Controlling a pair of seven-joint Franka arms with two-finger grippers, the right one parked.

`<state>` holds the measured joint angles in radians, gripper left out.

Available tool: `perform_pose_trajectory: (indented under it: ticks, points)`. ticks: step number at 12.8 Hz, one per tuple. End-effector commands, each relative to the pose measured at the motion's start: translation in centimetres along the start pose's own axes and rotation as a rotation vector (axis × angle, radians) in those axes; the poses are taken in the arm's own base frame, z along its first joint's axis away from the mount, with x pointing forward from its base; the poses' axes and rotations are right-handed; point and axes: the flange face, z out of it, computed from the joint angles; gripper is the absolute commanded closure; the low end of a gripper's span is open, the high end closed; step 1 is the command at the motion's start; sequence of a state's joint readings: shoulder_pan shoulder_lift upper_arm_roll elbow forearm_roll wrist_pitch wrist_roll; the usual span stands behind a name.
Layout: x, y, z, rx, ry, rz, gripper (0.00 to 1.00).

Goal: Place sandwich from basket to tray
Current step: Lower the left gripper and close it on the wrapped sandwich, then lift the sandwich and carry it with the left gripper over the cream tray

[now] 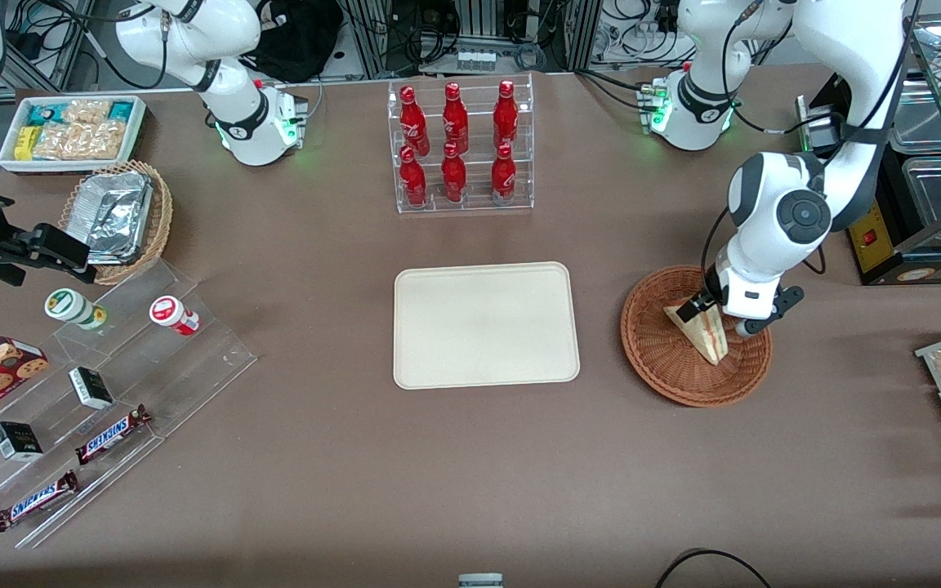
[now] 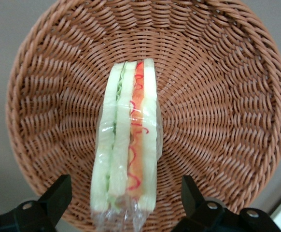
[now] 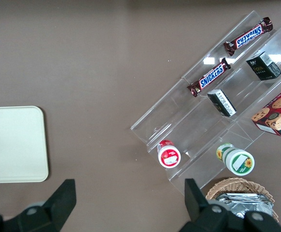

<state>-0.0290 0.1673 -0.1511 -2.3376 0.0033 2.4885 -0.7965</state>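
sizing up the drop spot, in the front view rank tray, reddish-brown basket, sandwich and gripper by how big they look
1. tray
2. reddish-brown basket
3. sandwich
4. gripper, open over the basket astride the sandwich; it sits higher, nearer the camera, so its rank against the sandwich is unsure.

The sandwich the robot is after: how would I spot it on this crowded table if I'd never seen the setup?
Find the flat cream tray in the middle of the table, then the round reddish-brown basket beside it, toward the working arm's end. The open gripper hangs over the sandwich lying inside. It is the only pale triangular wedge here, with red and green filling stripes under clear wrap.
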Motion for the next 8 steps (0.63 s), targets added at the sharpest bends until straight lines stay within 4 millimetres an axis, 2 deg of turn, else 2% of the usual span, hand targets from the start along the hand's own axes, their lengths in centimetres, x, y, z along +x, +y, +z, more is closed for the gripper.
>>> perform_pose_trajectory:
  ticks: [1,2,3,4,5,6,8]
  points:
    - [0.3,0.2,1.1,-0.017,0.013,-0.029,0.0]
    - [0.3,0.2,1.3,-0.016,0.01,-0.03,0.01]
    - [0.3,0.3,1.2,-0.017,0.011,-0.033,0.18]
    - [0.3,0.3,1.2,-0.016,0.012,-0.03,0.58]
    - [0.4,0.4,1.0,-0.017,0.013,-0.025,0.82]
    - [0.6,0.5,0.5,-0.022,0.019,-0.022,0.87]
    - [0.6,0.7,-0.3,-0.027,0.026,-0.017,0.91]
